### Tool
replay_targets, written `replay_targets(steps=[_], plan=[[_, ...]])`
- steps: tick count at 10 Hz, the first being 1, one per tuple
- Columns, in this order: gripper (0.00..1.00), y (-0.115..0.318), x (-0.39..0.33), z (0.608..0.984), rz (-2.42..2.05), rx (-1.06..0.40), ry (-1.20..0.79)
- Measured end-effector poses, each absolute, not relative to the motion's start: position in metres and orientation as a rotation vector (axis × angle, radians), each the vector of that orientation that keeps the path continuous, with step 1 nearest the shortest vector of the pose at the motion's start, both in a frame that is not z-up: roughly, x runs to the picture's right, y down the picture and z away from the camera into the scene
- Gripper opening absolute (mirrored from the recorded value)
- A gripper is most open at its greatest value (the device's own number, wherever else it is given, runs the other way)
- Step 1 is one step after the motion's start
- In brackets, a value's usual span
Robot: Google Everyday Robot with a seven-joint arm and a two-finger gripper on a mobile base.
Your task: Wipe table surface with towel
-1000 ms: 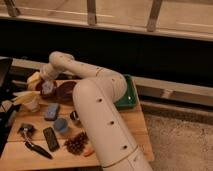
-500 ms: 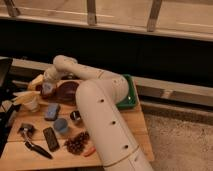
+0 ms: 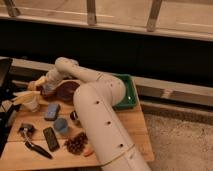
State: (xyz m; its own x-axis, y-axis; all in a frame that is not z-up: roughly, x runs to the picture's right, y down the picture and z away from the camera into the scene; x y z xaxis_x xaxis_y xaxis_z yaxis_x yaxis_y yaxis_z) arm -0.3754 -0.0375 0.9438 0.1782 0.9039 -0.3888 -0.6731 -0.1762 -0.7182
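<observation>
Hand [image 3: 41, 84] open over the towel [image 3: 48, 90], far left of the bench [image 3: 135, 125].
It seems just above the towel; a skewed pinch could miss, and wiping rightward may shove the dark bowl [image 3: 67, 91] beside it.

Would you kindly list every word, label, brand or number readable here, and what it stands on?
None: no readable text anywhere in view.
Flat dark rectangular device on the light-brown wooden table surface: no legible marking.
White robot arm, end effector at the table's back corner by the dark red bowl: no lettering visible.
</observation>
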Motion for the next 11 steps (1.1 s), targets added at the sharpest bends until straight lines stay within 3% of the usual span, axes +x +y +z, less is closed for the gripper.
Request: replay_targets(steps=[2,4,8,11], plan=[[0.68,-0.038,-0.379,0.950,1.435,-1.008,-0.296],[0.44,-0.038,-0.383,0.954,1.429,-1.009,-0.294],[0.05,-0.039,-0.383,0.952,1.419,-0.999,-0.298],[0.00,-0.050,-0.380,0.936,1.412,-0.974,-0.332]])
